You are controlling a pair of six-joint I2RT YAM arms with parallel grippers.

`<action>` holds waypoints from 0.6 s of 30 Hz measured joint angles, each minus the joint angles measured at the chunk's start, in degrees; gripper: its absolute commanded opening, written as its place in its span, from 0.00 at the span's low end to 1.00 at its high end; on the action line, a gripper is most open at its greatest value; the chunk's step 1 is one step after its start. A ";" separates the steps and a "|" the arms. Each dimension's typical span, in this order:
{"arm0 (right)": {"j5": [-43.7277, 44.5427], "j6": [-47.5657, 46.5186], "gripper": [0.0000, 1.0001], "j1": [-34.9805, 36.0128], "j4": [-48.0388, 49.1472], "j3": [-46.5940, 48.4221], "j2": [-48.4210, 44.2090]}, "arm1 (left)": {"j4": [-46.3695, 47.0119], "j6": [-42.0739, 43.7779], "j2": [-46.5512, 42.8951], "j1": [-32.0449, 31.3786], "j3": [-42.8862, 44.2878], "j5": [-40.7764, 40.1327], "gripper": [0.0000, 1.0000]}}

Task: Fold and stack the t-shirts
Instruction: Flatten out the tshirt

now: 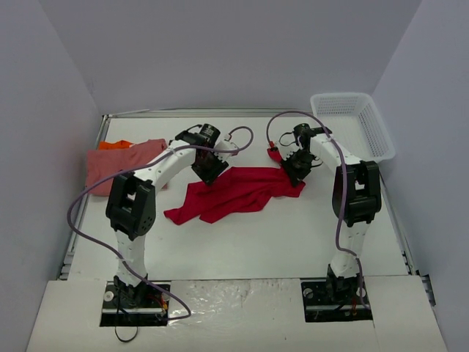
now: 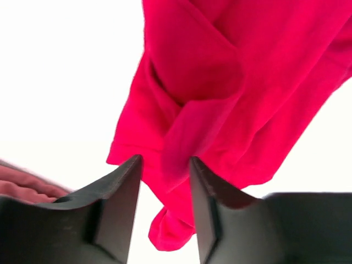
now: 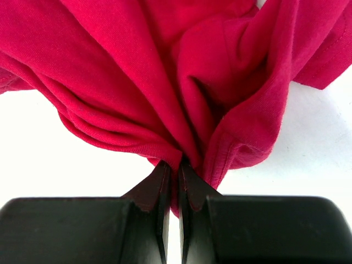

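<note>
- The table [image 1: 256,242] is taken up at its middle by the red t-shirt [image 1: 234,192], which is spread loose and crumpled between the two arms, not yet folded.
- The pink t-shirt [image 1: 117,163] is laid at the far left of the table, with the orange t-shirt [image 1: 116,144] seen just behind it. The two are touching, and both are well apart from the red one.
- The basket [image 1: 381,136] is set at the far right corner, away from the cloth.
- The step in hand is judged to be the straightening of the red t-shirt before its first fold. A fresh hold on its left edge is called for next, so that the cloth can be pulled flat.
- The right gripper [image 3: 173,168] is pressed together on a gathered bunch of the red t-shirt's right edge, which is pinched between the fingertips.
- The left gripper [image 2: 165,165] is held with fingers spread. A fold of red cloth is seen in the gap, and nothing is pinched.
</note>
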 measured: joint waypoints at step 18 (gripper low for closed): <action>0.11 -0.02 0.00 0.00 0.00 0.00 0.00 | -3.41 1.88 -1.05 0.83 0.87 11.17 0.42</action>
